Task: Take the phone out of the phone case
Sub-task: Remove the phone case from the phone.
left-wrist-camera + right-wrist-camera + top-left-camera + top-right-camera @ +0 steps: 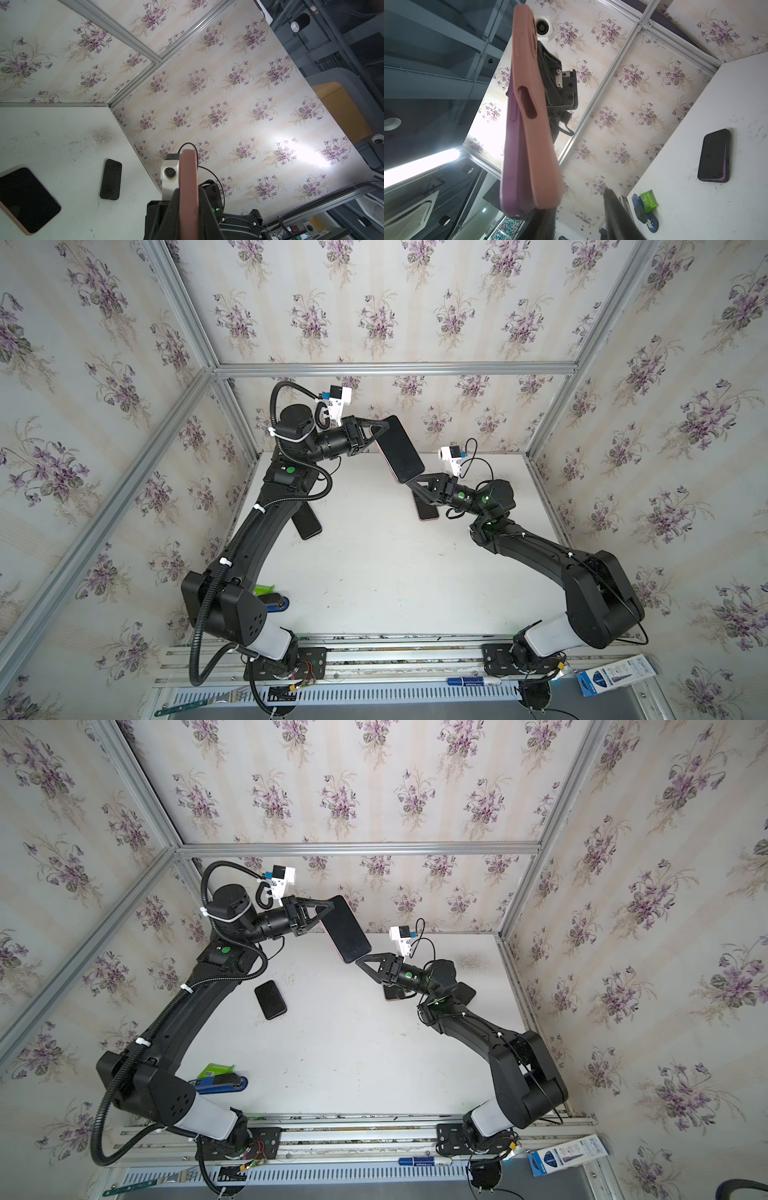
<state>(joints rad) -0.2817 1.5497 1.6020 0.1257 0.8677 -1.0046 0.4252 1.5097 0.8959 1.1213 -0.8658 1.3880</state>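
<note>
The phone (399,450) (347,930), its black screen facing up, hangs in the air above the back of the table. It sits in a pink phone case (535,124) (188,187). My left gripper (384,427) (328,905) (188,193) is shut on the upper end of the case. In the right wrist view the purple phone body (512,155) has come away from the case along its near end. My right gripper (409,483) (359,961) (579,201) stands open at that lower end, one finger under the corner and nothing between the fingers.
A black phone (270,999) (714,154) lies on the white table (374,572) at the left. Under my right arm lies another phone in a pinkish case (392,994) (25,199), with a dark phone (111,179) by the right wall. A blue stapler with a green box (220,1079) sits front left.
</note>
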